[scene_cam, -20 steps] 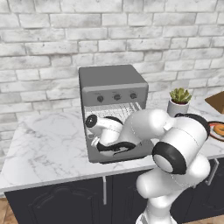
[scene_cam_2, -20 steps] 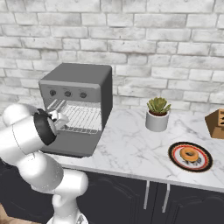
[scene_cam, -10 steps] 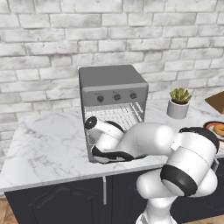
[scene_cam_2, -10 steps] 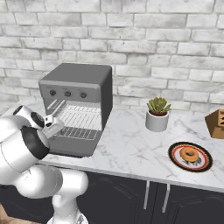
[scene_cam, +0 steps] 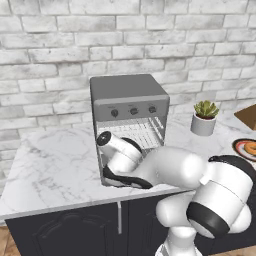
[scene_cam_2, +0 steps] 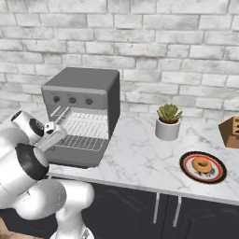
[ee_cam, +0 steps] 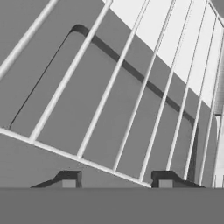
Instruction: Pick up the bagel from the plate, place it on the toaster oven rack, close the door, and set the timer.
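Marble counter [scene_cam_2: 140, 158], brick wall behind. Gripper [ee_cam: 117, 179] apparently open, empty, over toaster oven rack [ee_cam: 131, 87]; bagel [scene_cam_2: 202, 165] on plate [scene_cam_2: 186, 172] far right.

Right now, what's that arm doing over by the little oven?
Gripper open, empty, right over the toaster oven rack. Door down. Bagel on its plate, far right. Nothing blocking.

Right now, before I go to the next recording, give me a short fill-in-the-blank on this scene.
1. The bagel lies on the ____.
2. The oven door is ____.
3. The potted plant stands between the oven and the ____.
4. The pincer points at the wire ____.

Missing words: plate; open; plate; rack
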Robot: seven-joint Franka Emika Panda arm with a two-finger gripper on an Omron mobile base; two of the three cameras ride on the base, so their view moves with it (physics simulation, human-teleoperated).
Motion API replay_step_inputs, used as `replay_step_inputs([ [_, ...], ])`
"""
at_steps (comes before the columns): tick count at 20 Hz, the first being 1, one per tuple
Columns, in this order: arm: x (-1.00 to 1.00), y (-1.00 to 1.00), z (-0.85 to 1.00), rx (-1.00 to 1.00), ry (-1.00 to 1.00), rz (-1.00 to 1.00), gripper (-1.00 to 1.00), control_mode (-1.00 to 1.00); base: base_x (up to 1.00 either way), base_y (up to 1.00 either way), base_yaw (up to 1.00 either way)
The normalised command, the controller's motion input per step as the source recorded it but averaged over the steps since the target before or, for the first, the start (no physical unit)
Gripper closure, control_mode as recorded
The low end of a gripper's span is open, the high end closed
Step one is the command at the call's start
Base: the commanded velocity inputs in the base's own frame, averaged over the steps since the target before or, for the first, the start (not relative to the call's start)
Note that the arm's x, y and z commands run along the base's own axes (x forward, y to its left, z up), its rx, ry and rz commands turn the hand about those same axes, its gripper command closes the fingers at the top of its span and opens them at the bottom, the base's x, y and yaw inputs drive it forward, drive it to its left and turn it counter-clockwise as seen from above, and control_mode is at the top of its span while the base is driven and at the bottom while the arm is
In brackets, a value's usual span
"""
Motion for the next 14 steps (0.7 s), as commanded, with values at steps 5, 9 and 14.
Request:
replay_step_inputs([
  [5, -0.54, -0.26, 0.97, 0.10, -0.17, -0.05, -1.00, -1.00, 0.00, 0.00, 0.00],
  [9, -0.32, -0.36, 1.00, 0.14, -0.06, -0.14, -1.00, -1.00, 0.00, 0.00, 0.00],
  [14, -0.04, -0.76, 0.75, 0.15, 0.00, -0.18, -1.00, -1.00, 0.00, 0.00, 0.00],
])
